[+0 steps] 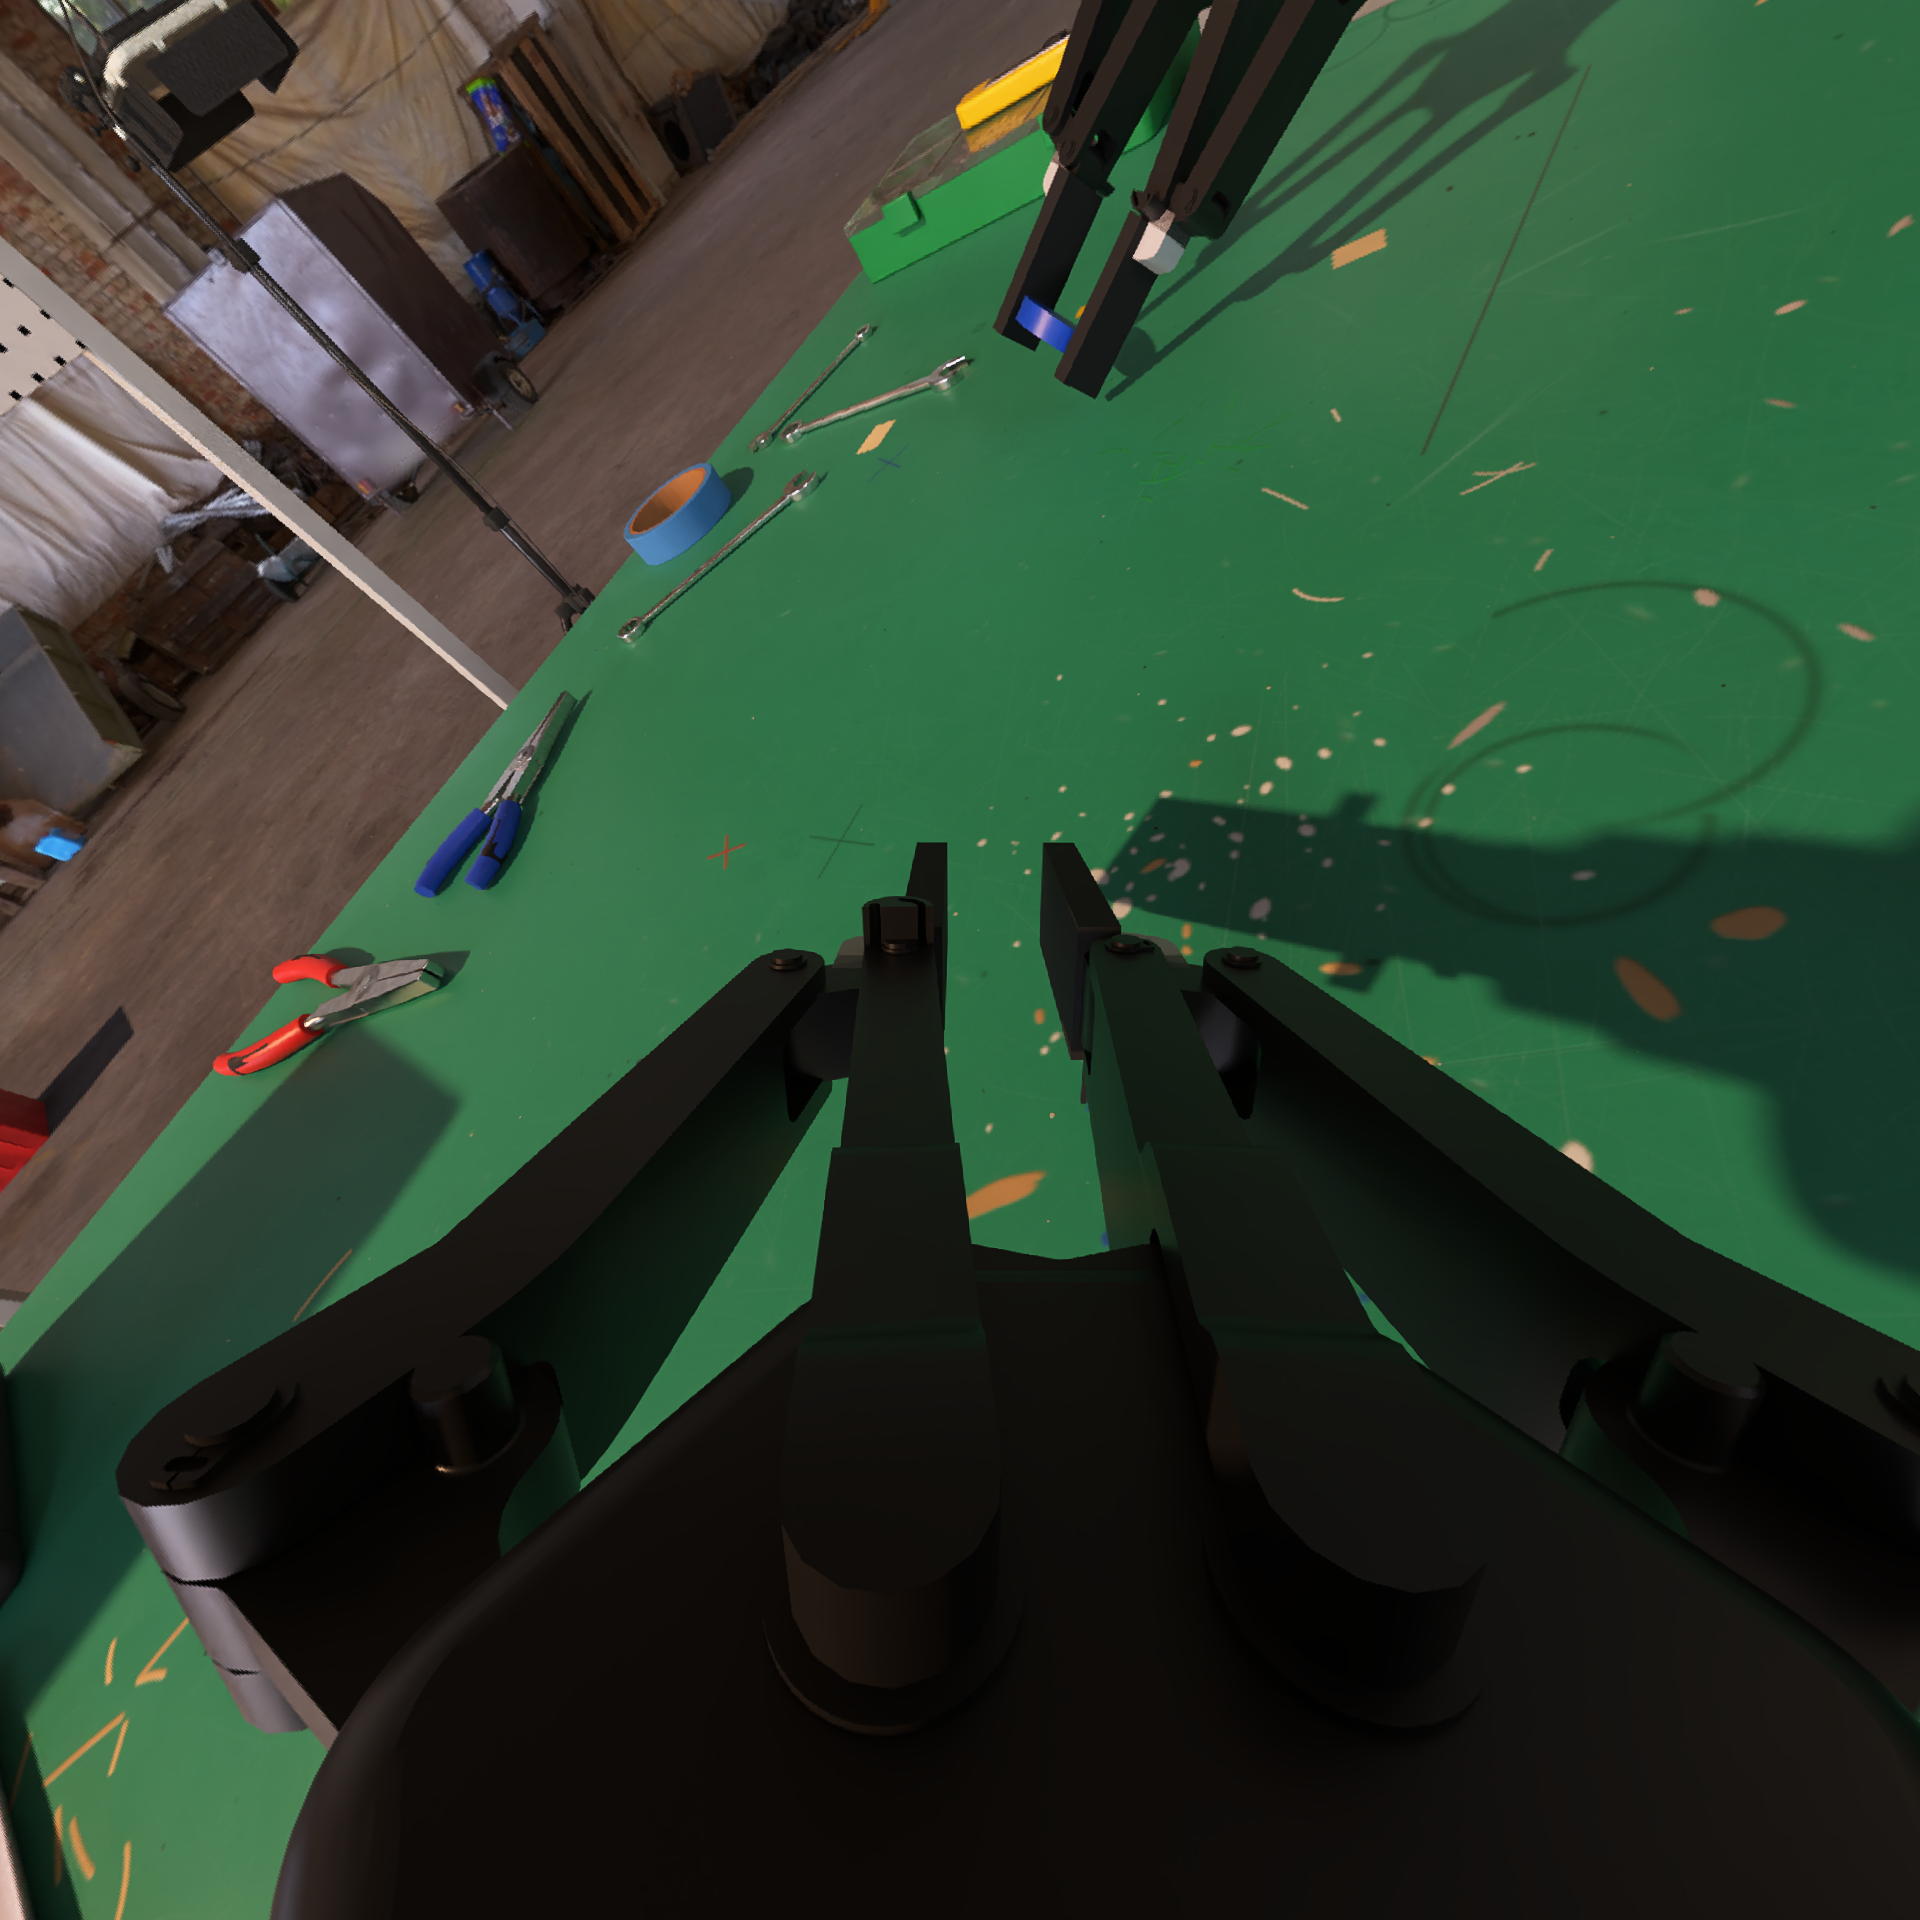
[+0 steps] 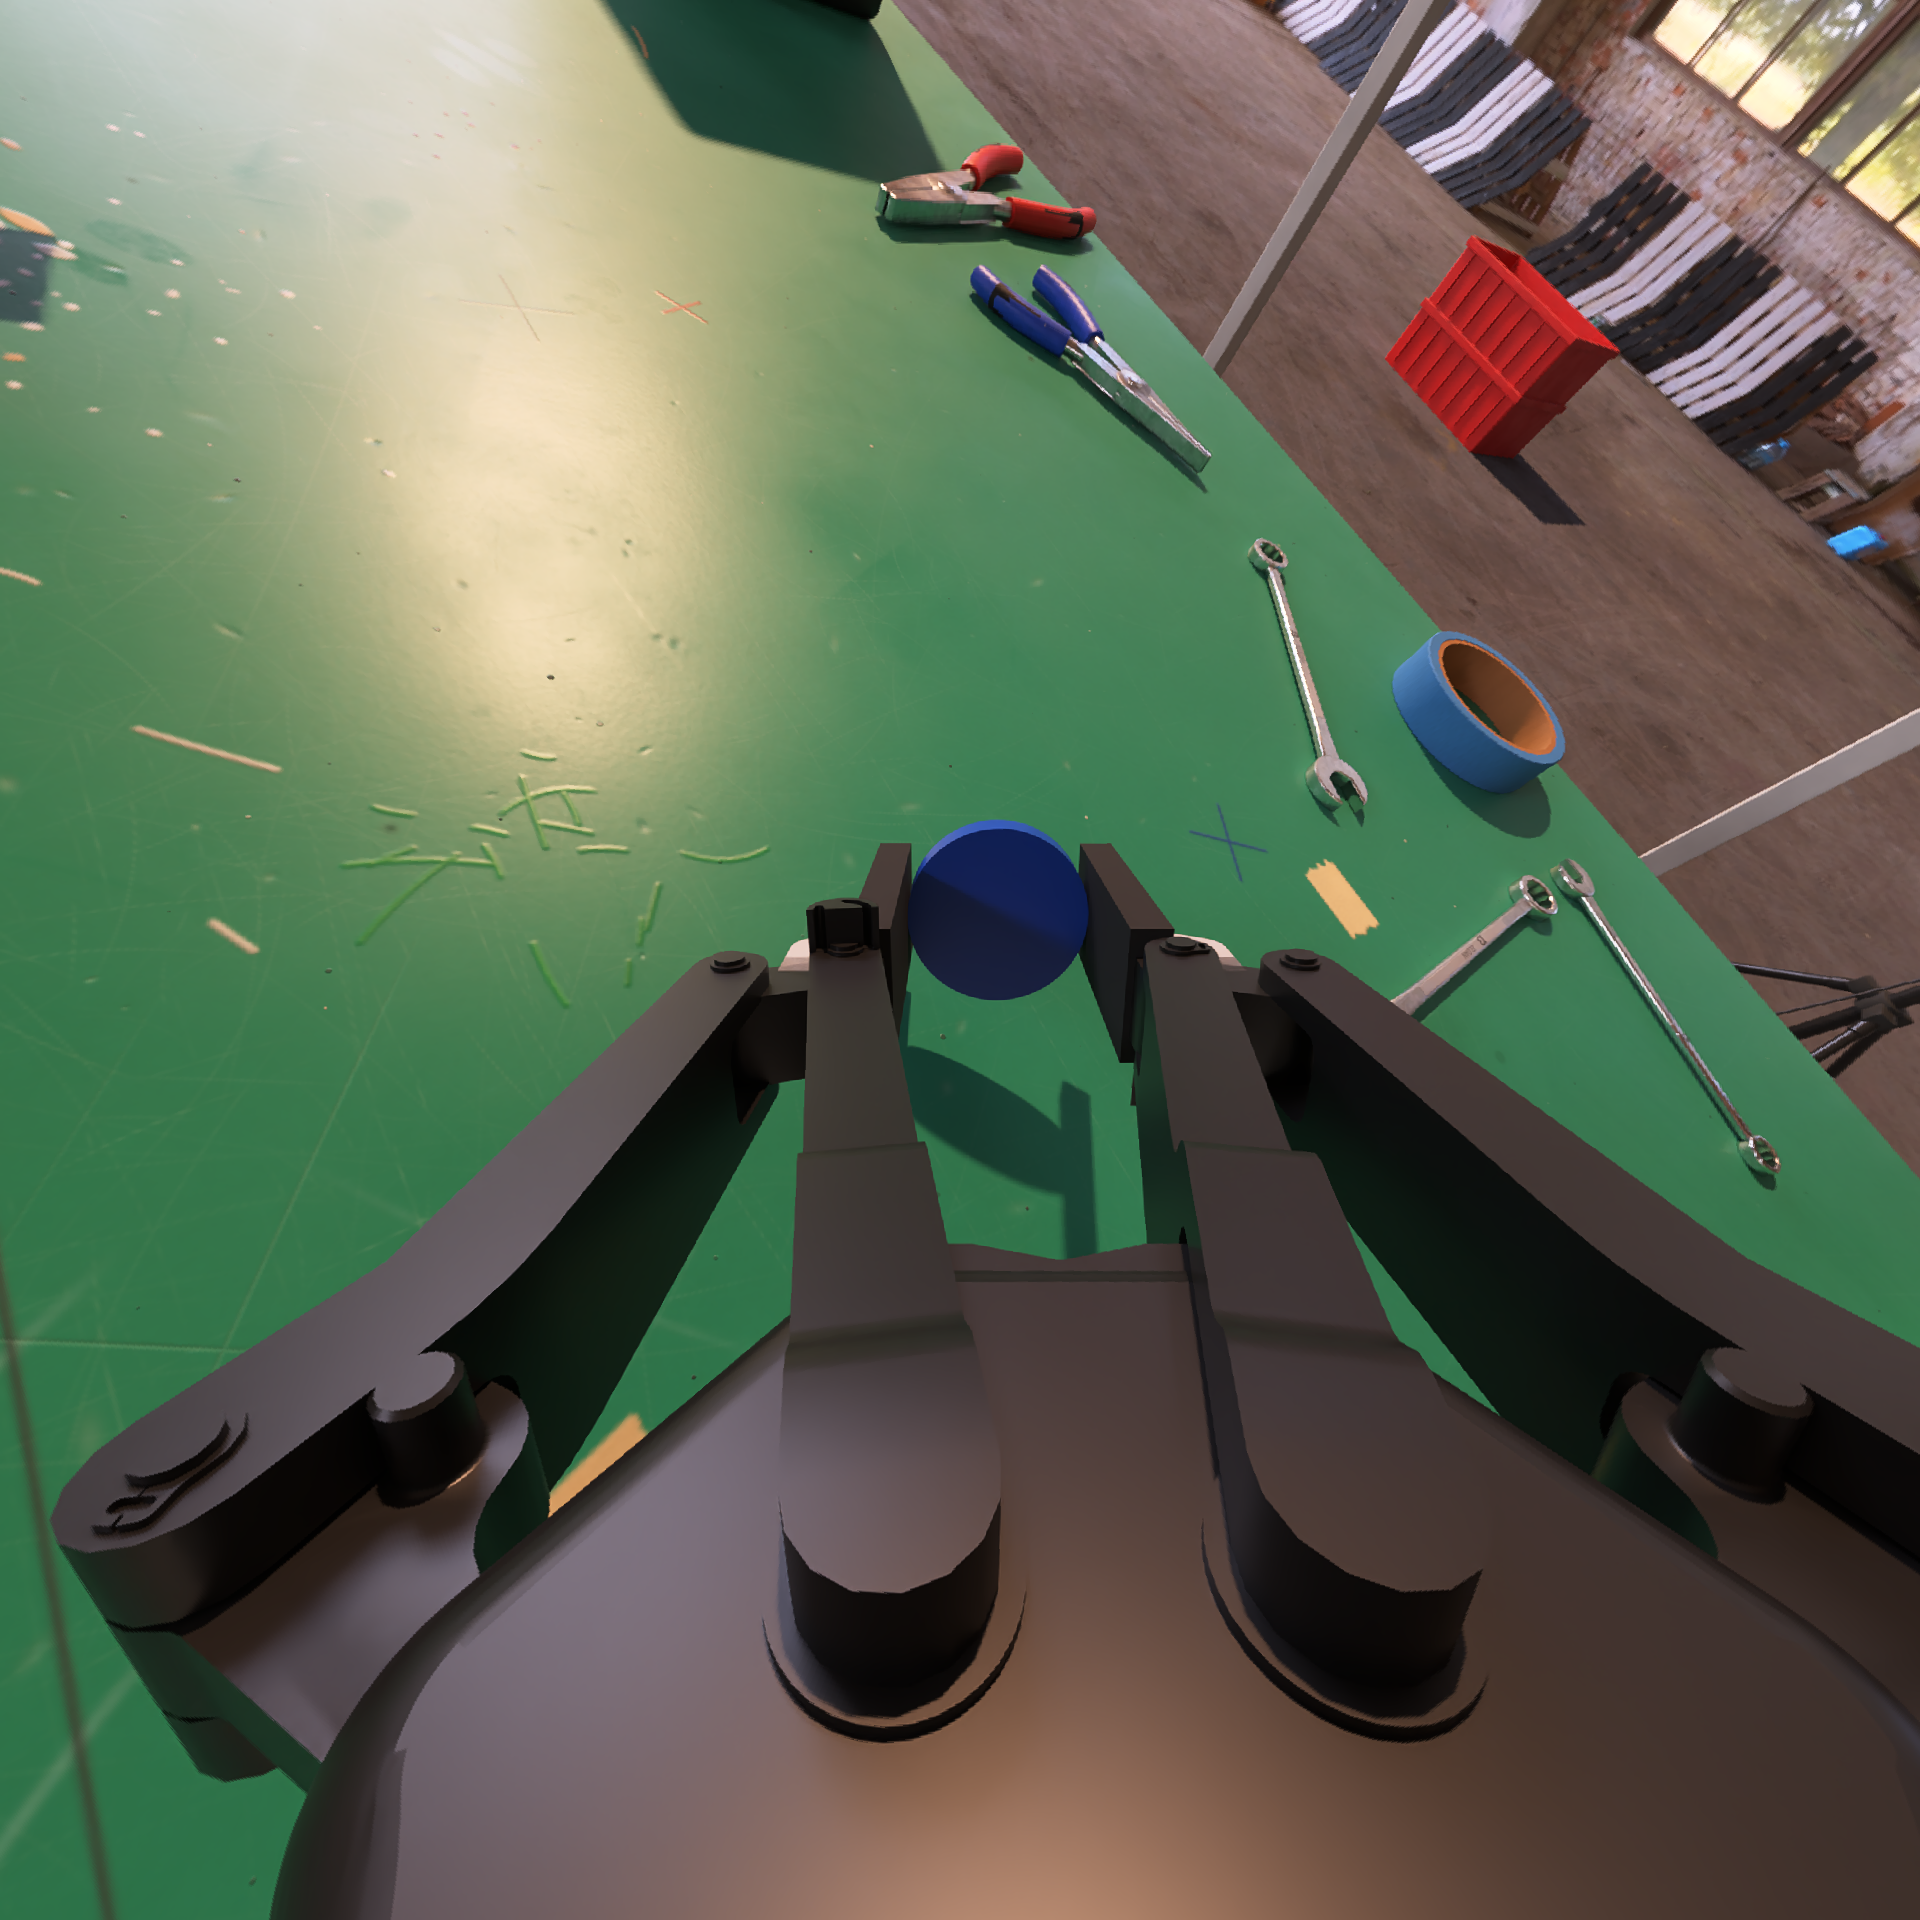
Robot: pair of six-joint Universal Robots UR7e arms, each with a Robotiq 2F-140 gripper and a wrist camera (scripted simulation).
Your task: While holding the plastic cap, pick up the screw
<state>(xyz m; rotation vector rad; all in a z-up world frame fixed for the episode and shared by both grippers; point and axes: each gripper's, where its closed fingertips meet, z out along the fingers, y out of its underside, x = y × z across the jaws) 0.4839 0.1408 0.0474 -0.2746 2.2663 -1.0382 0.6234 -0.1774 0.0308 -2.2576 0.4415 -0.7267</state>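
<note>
The right tool [image 2: 995,854] pinches the round blue plastic cap [image 2: 997,920] above the green counter [image 2: 520,540] near its wrench-strewn edge, so the narrowly spread, empty left tool [image 1: 994,854] must fetch the screw, which neither of the 2 views shows clearly.

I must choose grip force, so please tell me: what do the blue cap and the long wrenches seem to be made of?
The blue cap, held in the right end effector, looks like matte plastic: even colour, no glints. The wrenches look like polished metal, probably steel: silvery, with bright reflections. Both are judged by look only.
</note>
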